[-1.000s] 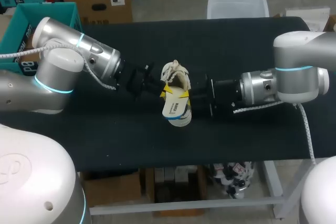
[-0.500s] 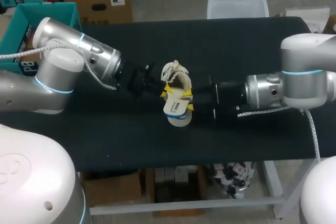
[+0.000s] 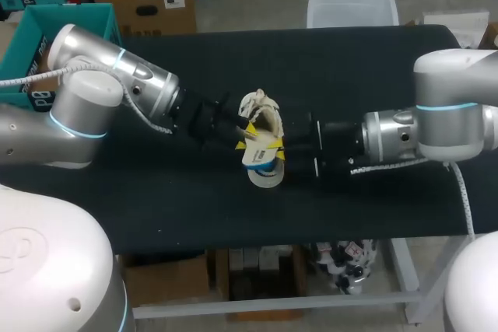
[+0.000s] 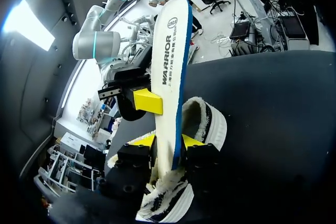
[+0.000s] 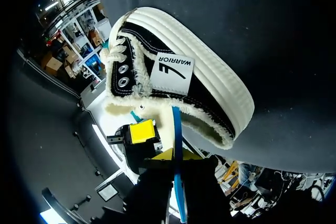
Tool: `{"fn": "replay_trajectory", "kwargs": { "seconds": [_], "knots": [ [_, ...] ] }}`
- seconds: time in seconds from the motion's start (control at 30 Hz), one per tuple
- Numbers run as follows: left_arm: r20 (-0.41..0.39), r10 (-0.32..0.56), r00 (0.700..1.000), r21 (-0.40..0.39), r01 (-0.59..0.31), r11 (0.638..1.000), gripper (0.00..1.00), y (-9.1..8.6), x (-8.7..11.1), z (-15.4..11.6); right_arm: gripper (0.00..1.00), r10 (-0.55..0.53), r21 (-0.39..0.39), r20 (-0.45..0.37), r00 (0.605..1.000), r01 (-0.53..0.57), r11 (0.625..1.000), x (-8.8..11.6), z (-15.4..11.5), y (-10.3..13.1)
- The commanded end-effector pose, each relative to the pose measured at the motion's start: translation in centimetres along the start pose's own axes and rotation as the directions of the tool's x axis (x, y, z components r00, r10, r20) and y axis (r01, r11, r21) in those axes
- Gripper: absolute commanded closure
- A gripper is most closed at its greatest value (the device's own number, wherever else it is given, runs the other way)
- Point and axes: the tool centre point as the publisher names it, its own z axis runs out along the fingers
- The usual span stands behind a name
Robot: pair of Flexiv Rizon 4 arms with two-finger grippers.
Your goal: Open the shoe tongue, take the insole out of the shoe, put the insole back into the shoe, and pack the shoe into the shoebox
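Black table [image 3: 373, 68], both arms meeting at centre. Left arm [image 3: 101, 91] in from 9 o'clock, right arm [image 3: 436, 122] in from 3 o'clock. Shoe [image 3: 263, 114] between them at table centre: black upper, white sole, fuzzy cream collar. Insole [image 3: 261, 159], white with blue edge, half out of shoe mouth, free end toward 6 o'clock. Left gripper [image 4: 168, 142] opening around insole at shoe mouth, one yellow tip on each face. Right gripper [image 5: 174, 156] clamped on insole farther up, seen edge-on between its tips.
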Motion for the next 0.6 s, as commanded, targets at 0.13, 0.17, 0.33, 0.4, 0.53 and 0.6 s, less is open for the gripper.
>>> {"fn": "replay_trajectory", "kwargs": {
  "seconds": [0.13, 0.17, 0.33, 0.4, 0.53, 0.6],
  "knots": [
    [0.006, 0.031, 0.999, 0.011, -0.031, 0.999, 0.78, -2.1, -0.1, -0.5, 1.00, 0.000, -0.001, -0.008, 1.000, 0.000, 1.000, -0.1, 0.0, 0.2],
    [0.006, 0.033, 0.999, 0.011, -0.033, 0.999, 0.92, -2.3, 0.0, -0.5, 1.00, 0.000, -0.001, -0.008, 1.000, 0.000, 1.000, -0.1, 0.0, 0.2],
    [0.000, 0.050, 0.999, 0.019, -0.050, 0.999, 1.00, -2.5, 0.1, -0.1, 1.00, 0.004, -0.005, -0.008, 1.000, -0.004, 1.000, -0.1, -0.1, 0.6],
    [-0.009, 0.043, 0.999, 0.012, -0.043, 0.999, 1.00, -2.0, 0.2, 0.1, 1.00, 0.006, -0.006, -0.006, 1.000, -0.006, 1.000, -0.1, 0.0, 0.9],
    [-0.011, 0.030, 0.999, 0.004, -0.030, 1.000, 1.00, -1.1, 0.2, 0.4, 1.00, 0.011, 0.000, -0.001, 1.000, -0.011, 1.000, 0.2, 0.2, 2.0],
    [-0.013, 0.023, 1.000, -0.008, -0.023, 1.000, 1.00, -0.5, 0.1, 0.5, 1.00, 0.015, 0.004, -0.002, 1.000, -0.015, 1.000, 0.5, 0.3, 2.6]
  ]
}}
